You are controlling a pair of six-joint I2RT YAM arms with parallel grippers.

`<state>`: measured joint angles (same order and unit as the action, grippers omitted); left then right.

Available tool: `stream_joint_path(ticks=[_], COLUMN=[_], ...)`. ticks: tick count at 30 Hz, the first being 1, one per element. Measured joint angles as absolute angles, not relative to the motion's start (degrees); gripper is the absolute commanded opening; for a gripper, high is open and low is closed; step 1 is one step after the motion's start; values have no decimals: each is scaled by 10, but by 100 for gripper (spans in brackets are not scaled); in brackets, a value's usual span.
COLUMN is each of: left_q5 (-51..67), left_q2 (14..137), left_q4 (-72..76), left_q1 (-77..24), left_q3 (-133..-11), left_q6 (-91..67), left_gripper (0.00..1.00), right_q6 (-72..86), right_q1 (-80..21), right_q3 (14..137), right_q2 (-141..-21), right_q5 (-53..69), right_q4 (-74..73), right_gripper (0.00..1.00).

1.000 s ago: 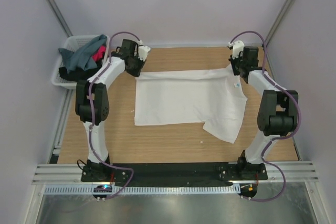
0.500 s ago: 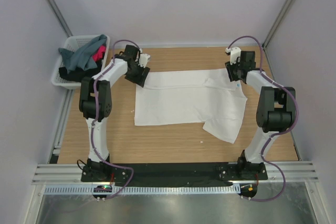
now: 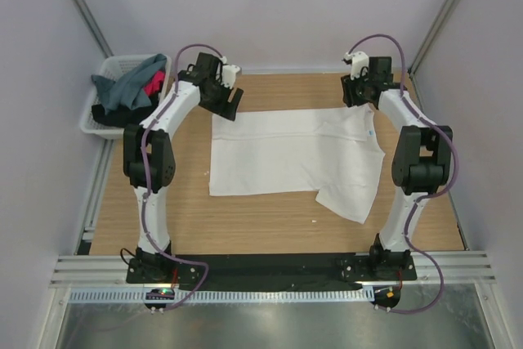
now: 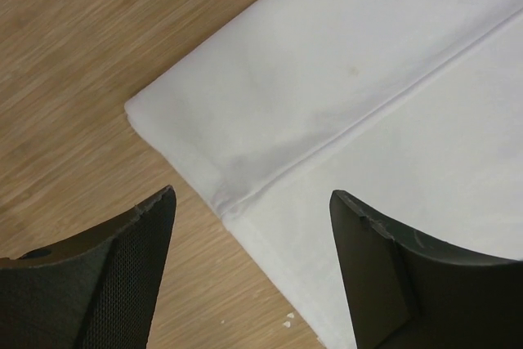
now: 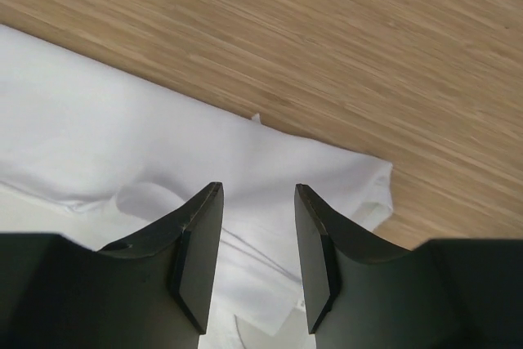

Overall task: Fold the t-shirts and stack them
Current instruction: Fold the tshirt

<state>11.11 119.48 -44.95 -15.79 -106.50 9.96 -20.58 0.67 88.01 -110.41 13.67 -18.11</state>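
A white t-shirt point(image 3: 286, 157) lies flat on the wooden table, its far edge folded over and one sleeve sticking out at the near right. My left gripper point(image 3: 231, 105) hovers open above the shirt's far-left corner point(image 4: 188, 128), nothing between its fingers. At the far-right corner, my right gripper point(image 3: 353, 96) is open above the folded cloth point(image 5: 270, 161), also holding nothing. More t-shirts point(image 3: 131, 87), grey-teal, black and pink-red, are heaped in the basket at the far left.
A white lattice basket point(image 3: 92, 116) sits off the table's far-left corner. Bare wood point(image 3: 270, 222) runs in front of the shirt and along the far edge. Grey walls enclose the table on three sides.
Both grippers have opened and let go of the white shirt's far edge. The folded-over edge now lies flat on the table.
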Motion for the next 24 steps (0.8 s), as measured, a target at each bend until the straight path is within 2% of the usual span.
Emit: stream_joint_path(ticks=[4, 12, 17, 24], left_q5=[149, 178, 180, 176], left_q2=[1234, 1250, 1250, 1250], left_q4=[-464, -487, -486, -485], left_q1=[-163, -173, -178, -178], left_q3=[-1102, -1065, -1040, -1032], left_q6=[80, 59, 49, 49], left_gripper=[76, 76, 75, 75], right_q6=[-206, -204, -204, -204], right_q1=[-24, -73, -71, -66], right_q3=[926, 966, 968, 889], right_q2=[-1174, -1255, -1260, -1197], right_q5=[137, 141, 141, 145], right_q4=[-190, -205, -210, -236], right_gripper=[46, 45, 45, 43])
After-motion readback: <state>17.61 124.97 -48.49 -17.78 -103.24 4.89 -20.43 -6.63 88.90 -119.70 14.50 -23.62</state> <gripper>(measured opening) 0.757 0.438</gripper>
